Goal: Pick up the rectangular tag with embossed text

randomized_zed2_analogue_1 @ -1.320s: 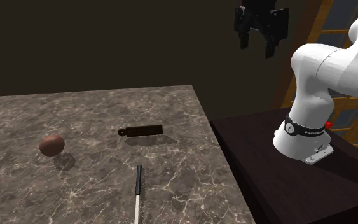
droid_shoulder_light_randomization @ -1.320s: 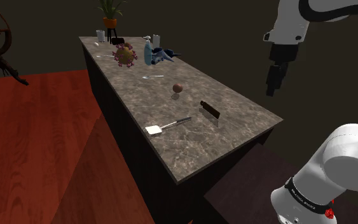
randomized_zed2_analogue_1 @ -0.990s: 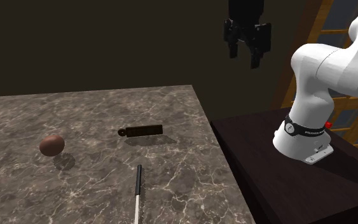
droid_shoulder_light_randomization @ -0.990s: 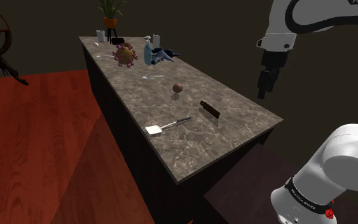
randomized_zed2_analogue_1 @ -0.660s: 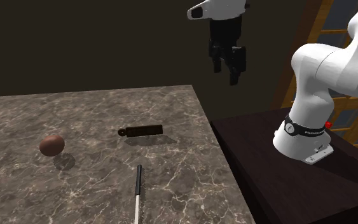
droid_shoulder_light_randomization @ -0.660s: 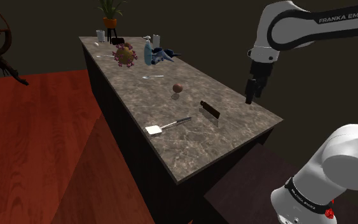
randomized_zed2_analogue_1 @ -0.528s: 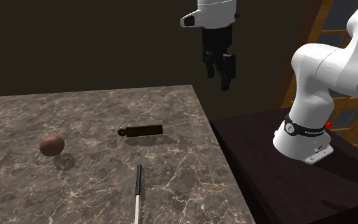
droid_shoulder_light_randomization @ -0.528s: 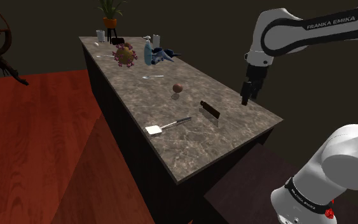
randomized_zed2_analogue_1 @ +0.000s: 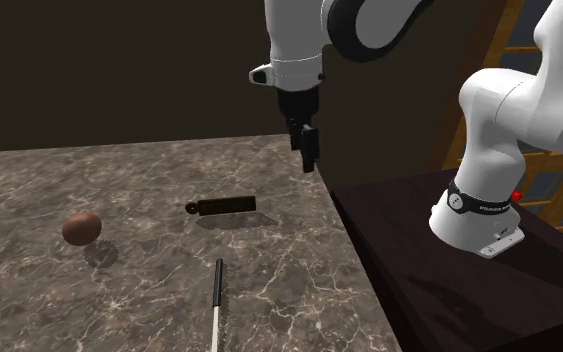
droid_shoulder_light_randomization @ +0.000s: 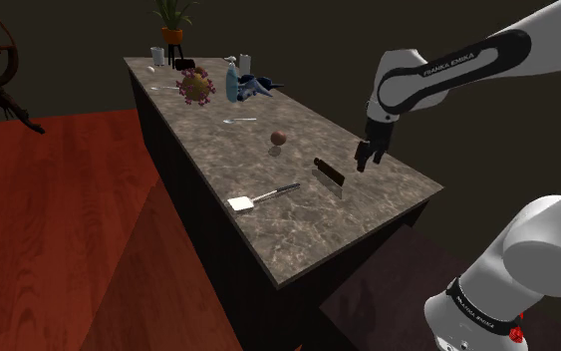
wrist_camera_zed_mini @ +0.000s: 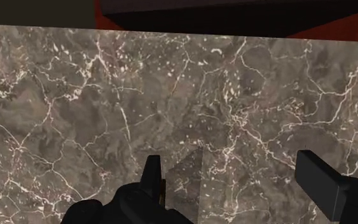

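One dark rectangular tag [droid_shoulder_light_randomization: 330, 175] rests on the marbled bench [droid_shoulder_light_randomization: 298, 239], toward the bench end nearest the robot's stand. In the 2nd ext. view the tag [randomized_zed2_analogue_1: 222, 205] shows a small loop at its 9 o'clock end.

The all-black tool [droid_shoulder_light_randomization: 364, 158] hangs over the bench at approx 2 o'clock of the tag in the shoulder view, apart from it. The bearing is the same in the 2nd ext. view, w/ the tool [randomized_zed2_analogue_1: 309, 150] pointing down close to the bench edge. In the wrist view the tool [wrist_camera_zed_mini: 234, 184] has its fingers wide apart, w/ nothing btwn them but bench top [wrist_camera_zed_mini: 107, 95].

A brown ball [droid_shoulder_light_randomization: 279, 139] lies at the tag's 10 o'clock in the shoulder view, well apart. In the 2nd ext. view the ball [randomized_zed2_analogue_1: 81, 228] is at approx 8 o'clock.

A spatula [droid_shoulder_light_randomization: 261, 197] w/ black handle and white blade lies at the tag's 8 o'clock in the shoulder view. In the 2nd ext. view the spatula [randomized_zed2_analogue_1: 218, 285] is at 6 o'clock.

At the far bench end are a purple spiky ball [droid_shoulder_light_randomization: 195, 87] and a blue spray bottle [droid_shoulder_light_randomization: 232, 80], w/ a potted plant [droid_shoulder_light_randomization: 173, 20] beyond.
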`<action>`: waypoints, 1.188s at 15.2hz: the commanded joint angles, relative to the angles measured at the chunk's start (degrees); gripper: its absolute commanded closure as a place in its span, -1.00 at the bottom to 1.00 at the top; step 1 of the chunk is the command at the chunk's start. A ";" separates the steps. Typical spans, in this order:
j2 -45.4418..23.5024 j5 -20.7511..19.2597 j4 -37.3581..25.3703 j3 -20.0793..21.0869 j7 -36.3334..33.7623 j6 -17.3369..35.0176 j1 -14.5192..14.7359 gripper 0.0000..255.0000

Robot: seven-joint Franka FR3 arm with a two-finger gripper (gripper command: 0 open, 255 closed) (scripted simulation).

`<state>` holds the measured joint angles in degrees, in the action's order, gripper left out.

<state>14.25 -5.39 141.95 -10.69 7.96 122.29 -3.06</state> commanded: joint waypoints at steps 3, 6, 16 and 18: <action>-8.25 1.34 -2.56 -1.33 0.76 7.24 -0.44 -1.00; -14.90 3.13 -5.50 -2.10 1.85 11.94 -0.89 -1.00; -29.36 8.42 -12.17 -2.00 4.96 21.30 -2.77 -1.00; -30.68 8.91 -12.10 -1.78 5.27 22.65 -2.93 -1.00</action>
<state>-15.50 3.17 129.89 -12.61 12.97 144.04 -5.86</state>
